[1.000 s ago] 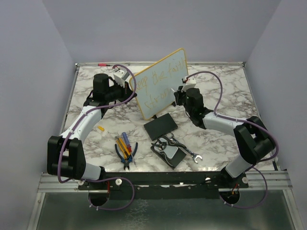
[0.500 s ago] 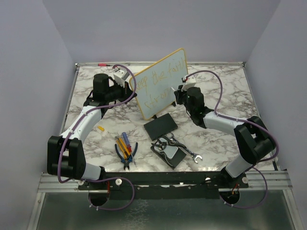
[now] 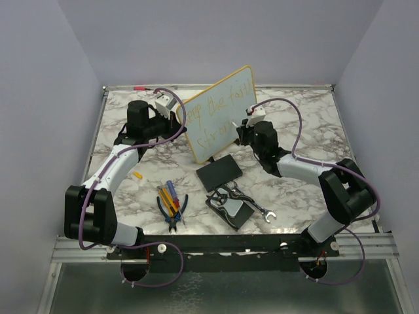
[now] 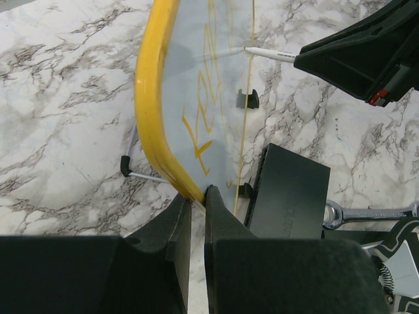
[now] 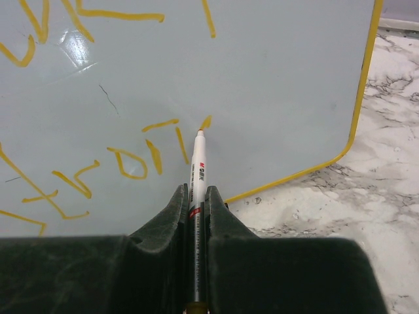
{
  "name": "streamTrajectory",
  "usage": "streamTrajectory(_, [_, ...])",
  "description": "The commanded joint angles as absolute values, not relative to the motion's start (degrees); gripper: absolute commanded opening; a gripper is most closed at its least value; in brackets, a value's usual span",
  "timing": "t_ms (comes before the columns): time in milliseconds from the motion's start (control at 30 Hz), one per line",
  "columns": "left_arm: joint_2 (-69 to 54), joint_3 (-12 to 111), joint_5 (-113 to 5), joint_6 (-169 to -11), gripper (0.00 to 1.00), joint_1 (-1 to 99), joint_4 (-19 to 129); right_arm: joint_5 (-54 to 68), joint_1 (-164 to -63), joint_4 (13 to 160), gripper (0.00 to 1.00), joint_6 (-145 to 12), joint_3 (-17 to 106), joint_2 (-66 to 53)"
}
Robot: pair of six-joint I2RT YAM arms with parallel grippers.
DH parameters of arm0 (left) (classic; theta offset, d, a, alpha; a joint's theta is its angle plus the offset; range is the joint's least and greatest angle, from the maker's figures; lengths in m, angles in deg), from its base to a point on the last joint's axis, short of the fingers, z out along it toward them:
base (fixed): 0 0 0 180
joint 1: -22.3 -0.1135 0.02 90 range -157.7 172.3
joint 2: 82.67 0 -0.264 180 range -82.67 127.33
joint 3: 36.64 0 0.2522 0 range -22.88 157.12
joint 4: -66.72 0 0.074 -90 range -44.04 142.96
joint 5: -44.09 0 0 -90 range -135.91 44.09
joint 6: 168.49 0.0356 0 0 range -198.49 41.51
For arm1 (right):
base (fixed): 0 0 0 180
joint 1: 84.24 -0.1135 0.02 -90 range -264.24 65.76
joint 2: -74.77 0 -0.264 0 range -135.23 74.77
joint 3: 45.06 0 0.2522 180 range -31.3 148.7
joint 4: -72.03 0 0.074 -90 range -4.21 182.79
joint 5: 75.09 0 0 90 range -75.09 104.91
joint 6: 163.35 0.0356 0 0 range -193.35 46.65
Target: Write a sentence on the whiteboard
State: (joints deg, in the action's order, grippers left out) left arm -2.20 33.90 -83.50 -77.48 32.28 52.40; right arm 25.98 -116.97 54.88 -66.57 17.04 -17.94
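Note:
The whiteboard [image 3: 213, 127] stands tilted at mid table, yellow-framed. The sentence [image 3: 219, 111] is on it in yellow-orange, in two lines. My left gripper [image 4: 197, 196] is shut on the whiteboard's yellow frame [image 4: 154, 98] at its upper left corner. My right gripper [image 5: 195, 193] is shut on a white marker [image 5: 196, 171]. The marker's tip touches the whiteboard [image 5: 262, 78] at a short fresh stroke just right of "stron" [image 5: 131, 163]. In the top view the right gripper [image 3: 241, 127] is at the board's lower right part. The marker also shows in the left wrist view [image 4: 272, 55].
A black pad [image 3: 219, 172] lies in front of the board. Screwdrivers and pliers [image 3: 171, 204] lie near left of centre. A black case with pliers [image 3: 230, 204] and a wrench [image 3: 260, 210] lie near right. A small yellow cap [image 3: 138, 175] lies by the left arm.
My right gripper has moved slightly left along the board's second line with the marker. The left arm and the board have not moved.

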Motion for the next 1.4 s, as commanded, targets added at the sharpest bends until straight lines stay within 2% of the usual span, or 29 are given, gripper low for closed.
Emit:
streamTrajectory(0, [-0.52, 31.97, -83.97, -75.06, 0.00, 33.64, 45.85, 23.44, -117.89, 54.90, 0.01, -66.83, 15.76, -19.44])
streamTrajectory(467, [-0.59, 31.88, -83.97, -75.06, 0.00, 33.64, 45.85, 30.39, -117.94, 57.50, 0.01, -65.40, 17.72, -21.36])
streamTrajectory(1367, [-0.59, 31.88, -84.01, -75.10, 0.00, 33.68, 45.86, 28.27, -118.07, 55.31, 0.01, -68.56, 21.15, -18.48])
